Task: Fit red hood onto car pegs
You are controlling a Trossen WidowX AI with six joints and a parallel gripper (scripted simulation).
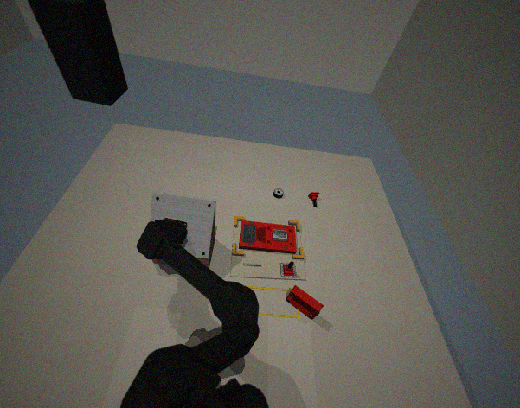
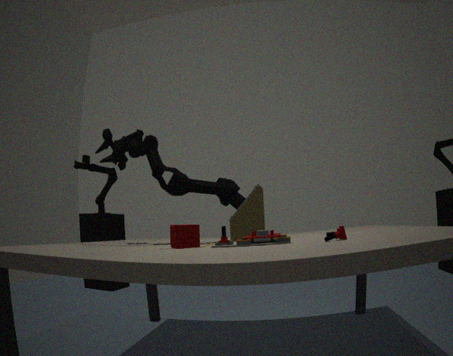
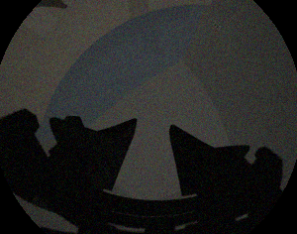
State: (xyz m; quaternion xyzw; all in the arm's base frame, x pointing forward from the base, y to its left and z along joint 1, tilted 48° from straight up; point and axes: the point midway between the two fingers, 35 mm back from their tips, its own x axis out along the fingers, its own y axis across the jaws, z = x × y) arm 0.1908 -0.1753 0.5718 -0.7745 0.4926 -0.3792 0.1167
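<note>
The hood [image 1: 304, 300] [image 2: 184, 236], a red shell, rests on the table at the lower right in the top view, turned at an angle. A dark hollow shows along one long side there; its corner holes cannot be made out. The red chassis [image 1: 260, 245] [image 2: 249, 237] sits in the jig [image 1: 268, 274], with the grey engine block [image 1: 279, 235] [image 2: 262, 232] on its deck. The pegs are too small to see clearly. My gripper [image 2: 98, 157] [image 3: 152, 125] is open and empty, high above the table and well away from the hood and chassis.
A red part with a black stem [image 1: 288, 269] [image 2: 223, 240] stands beside the chassis. Another red-and-black part [image 1: 313, 197] [image 2: 341, 232] and a small wheel [image 1: 278, 193] lie beyond it. A yellow outline [image 1: 275, 315] is by the hood. A wedge block [image 1: 185, 213] [image 2: 251, 219] stands left of the jig.
</note>
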